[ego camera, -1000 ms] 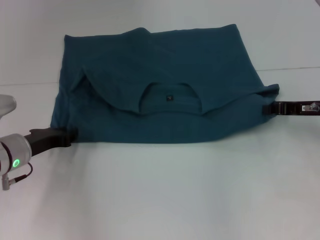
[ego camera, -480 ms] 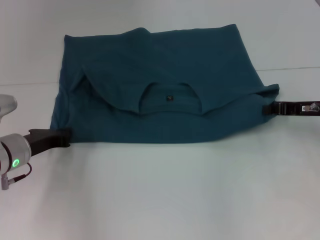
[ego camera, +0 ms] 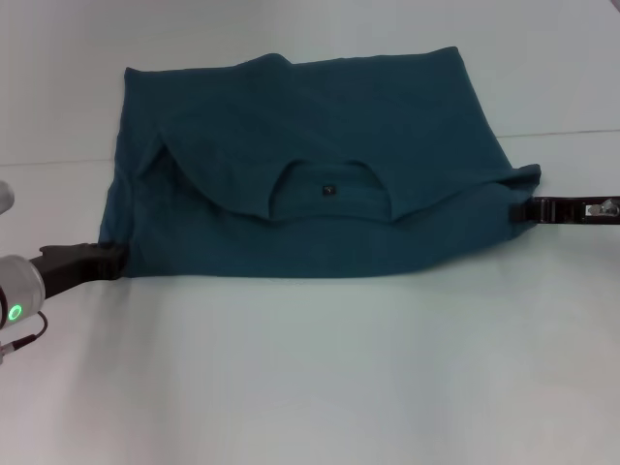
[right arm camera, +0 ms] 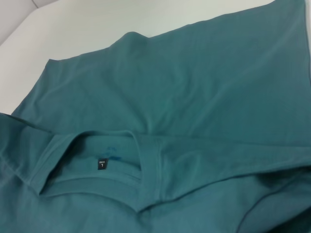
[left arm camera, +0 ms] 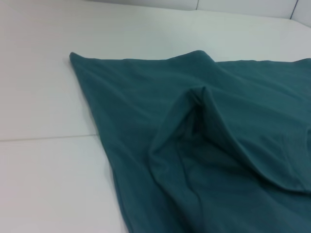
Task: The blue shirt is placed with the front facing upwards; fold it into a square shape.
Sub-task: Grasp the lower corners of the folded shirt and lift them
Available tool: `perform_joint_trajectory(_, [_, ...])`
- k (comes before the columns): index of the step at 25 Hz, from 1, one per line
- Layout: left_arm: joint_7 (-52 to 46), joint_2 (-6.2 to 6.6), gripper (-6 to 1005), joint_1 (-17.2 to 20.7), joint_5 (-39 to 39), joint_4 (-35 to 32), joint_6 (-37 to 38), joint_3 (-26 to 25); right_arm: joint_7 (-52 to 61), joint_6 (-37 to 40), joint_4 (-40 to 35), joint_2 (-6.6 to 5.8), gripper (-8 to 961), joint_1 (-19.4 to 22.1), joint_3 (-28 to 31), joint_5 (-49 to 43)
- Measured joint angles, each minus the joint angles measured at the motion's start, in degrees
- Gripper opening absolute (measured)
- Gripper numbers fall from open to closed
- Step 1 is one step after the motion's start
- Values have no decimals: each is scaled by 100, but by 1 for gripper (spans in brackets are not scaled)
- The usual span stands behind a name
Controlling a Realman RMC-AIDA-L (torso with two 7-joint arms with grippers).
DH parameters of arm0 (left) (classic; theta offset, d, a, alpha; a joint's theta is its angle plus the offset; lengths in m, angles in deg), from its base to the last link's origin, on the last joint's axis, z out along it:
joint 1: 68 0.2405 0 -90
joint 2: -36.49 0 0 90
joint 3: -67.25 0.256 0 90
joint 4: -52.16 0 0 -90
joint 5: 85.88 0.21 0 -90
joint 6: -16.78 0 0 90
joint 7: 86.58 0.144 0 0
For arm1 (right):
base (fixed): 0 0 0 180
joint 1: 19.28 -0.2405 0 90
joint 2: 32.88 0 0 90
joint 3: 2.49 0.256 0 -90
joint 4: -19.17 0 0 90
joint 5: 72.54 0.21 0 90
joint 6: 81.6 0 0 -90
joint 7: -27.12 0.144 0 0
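The blue shirt (ego camera: pixel 320 126) lies on the white table, folded over on itself with plain teal cloth up. Its collar and small dark neck label (ego camera: pixel 327 190) show near the front middle, and the "FREE" lettering is hidden. My left gripper (ego camera: pixel 114 260) is at the shirt's front left corner, low on the table. My right gripper (ego camera: pixel 518 208) is at the shirt's right edge, by the sleeve fold. The left wrist view shows a raised fold of the shirt (left arm camera: pixel 218 145). The right wrist view shows the collar and label (right arm camera: pixel 102 165).
The white table (ego camera: pixel 339 387) spreads out in front of the shirt. A thin seam line (ego camera: pixel 572 133) crosses the table behind the right arm. No other objects are in view.
My left gripper has slid to the left, from under the shirt's front left edge out to its corner. The shirt and the right arm have not moved.
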Motion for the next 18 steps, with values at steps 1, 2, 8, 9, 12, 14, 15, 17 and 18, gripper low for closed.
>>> perform_joint_trajectory(1, [0,0,91,0,0,0,0,0,-1,-2,1,0,30,2,0,-2])
perform_joint_trajectory(2, [-20,0,103,66,0,-47,58,37,-2,-3,3,0,30,5,1,-3])
perform_joint_trajectory(8, [20,-7,349,113,55,-59,102,114,-5,-4,7,0,30,15,3,-3])
perform_joint_trajectory(9, [21,-9,374,114,79,-59,102,119,-6,-2,6,0,30,16,4,-2])
perform_joint_trajectory(12, [23,-12,446,114,125,-44,81,189,-7,7,3,0,30,17,4,7])
perform_joint_trajectory(14, [23,-17,494,110,130,-39,66,243,-7,7,5,0,30,17,4,9])
perform_joint_trajectory(15, [24,-18,519,107,131,-40,66,246,-7,7,6,0,30,17,4,9])
perform_joint_trajectory(17, [25,-22,567,88,131,-44,69,252,-7,7,11,0,30,17,4,10])
perform_joint_trajectory(18, [25,-22,588,81,131,-49,71,255,-7,7,11,0,30,18,4,10])
